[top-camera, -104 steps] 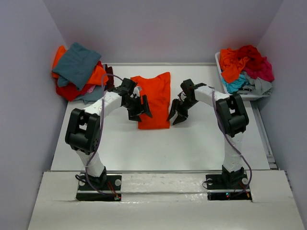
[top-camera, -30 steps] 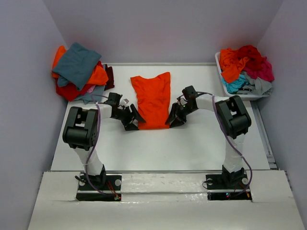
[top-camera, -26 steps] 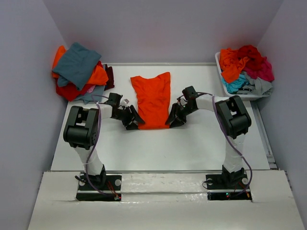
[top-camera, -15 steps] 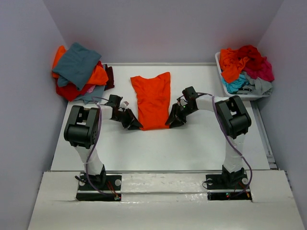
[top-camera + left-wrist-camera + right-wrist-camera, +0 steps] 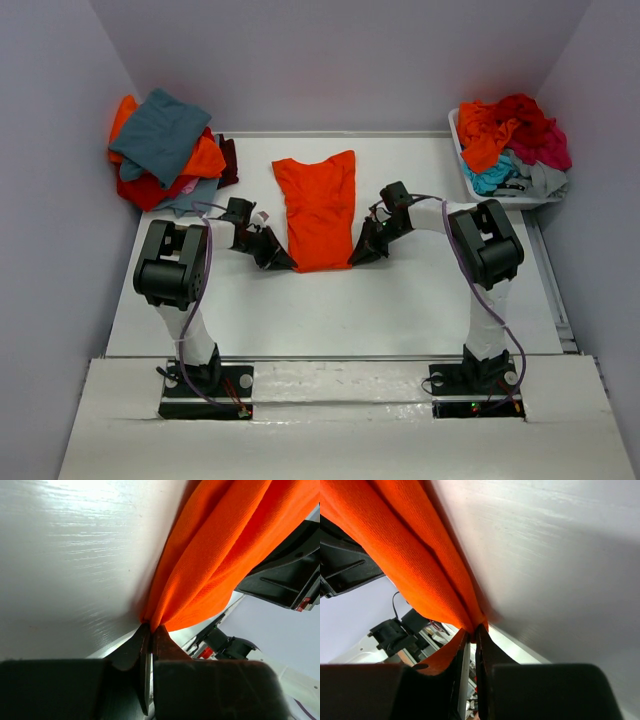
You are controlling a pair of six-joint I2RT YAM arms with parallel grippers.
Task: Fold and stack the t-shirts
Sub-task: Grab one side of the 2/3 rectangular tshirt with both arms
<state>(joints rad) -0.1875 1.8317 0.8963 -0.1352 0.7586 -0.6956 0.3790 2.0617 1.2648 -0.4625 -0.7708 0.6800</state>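
In the bin (image 5: 456, 135) lie shirts (image 5: 515, 130); left tool (image 5: 283, 262) and right tool (image 5: 358, 255) pinch the orange shirt (image 5: 318, 205)

No readable text, labels, brands, numbers or signs in any view; orange t-shirt (image 5: 318, 210) plain.

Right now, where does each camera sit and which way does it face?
Top external: fixed above and behind the robot, looking down at the table; left arm and right arm show, bases at bottom, flanking the orange t-shirt.
Left wrist: on the left arm, low over the table, looking along the left gripper pinching the shirt's edge.
Right wrist: on the right arm, looking along the right gripper pinching the opposite edge.
Shared: all three views show the orange t-shirt on the white table.
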